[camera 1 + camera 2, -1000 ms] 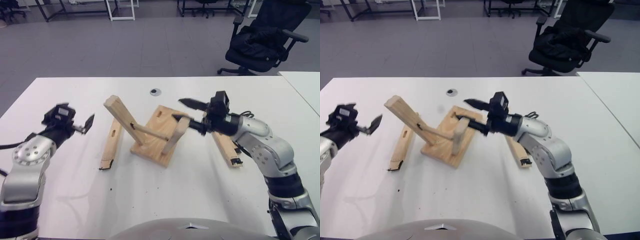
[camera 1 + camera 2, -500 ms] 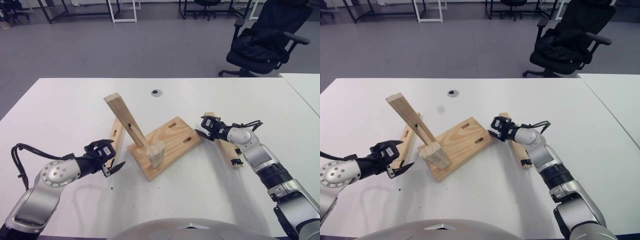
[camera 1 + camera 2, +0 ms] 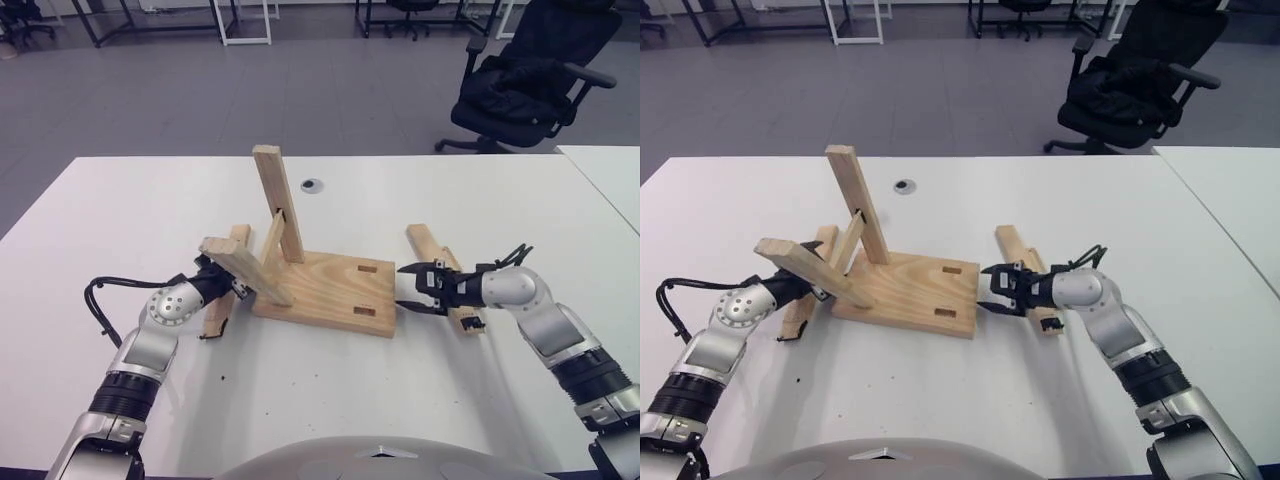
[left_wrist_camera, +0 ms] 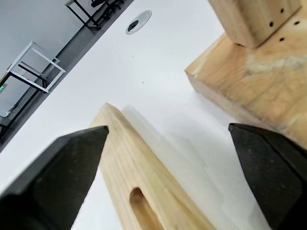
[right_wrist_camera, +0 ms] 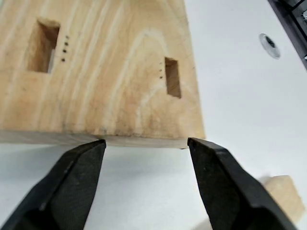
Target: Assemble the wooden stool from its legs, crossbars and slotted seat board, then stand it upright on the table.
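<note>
The white table point(image 3: 120, 200) carries all parts. The flat, pale, slotted wooden seat board point(image 3: 330, 290) lies at its centre and serves as reference.

Left of the board, the left gripper point(image 4: 168, 130) sits low over the table with its fingers spread wide and nothing between them. A loose pale wooden leg with an oblong slot point(image 4: 165, 206) lies flat on the table directly under that gap, just beside the board's left edge.

At the board's left end, a tilted wooden leg point(image 3: 245, 272) leans out leftward over the gripper. An upright wooden leg point(image 3: 277, 200) rises from the board's far left portion. A short wooden crossbar point(image 3: 270, 240) joins the two. Whether either leg foot is seated in a slot cannot be determined.

On the board's right half, two rectangular slots point(image 5: 42, 45) point(image 5: 171, 76) stand empty.

At the board's right edge, the right gripper point(image 5: 146, 143) is level with the board, fingers parted and gripping nothing, tips just at that edge. Contact cannot be confirmed.

Right of the board, a second loose wooden leg point(image 3: 425, 245) lies flat, partly beneath the right arm.
</note>
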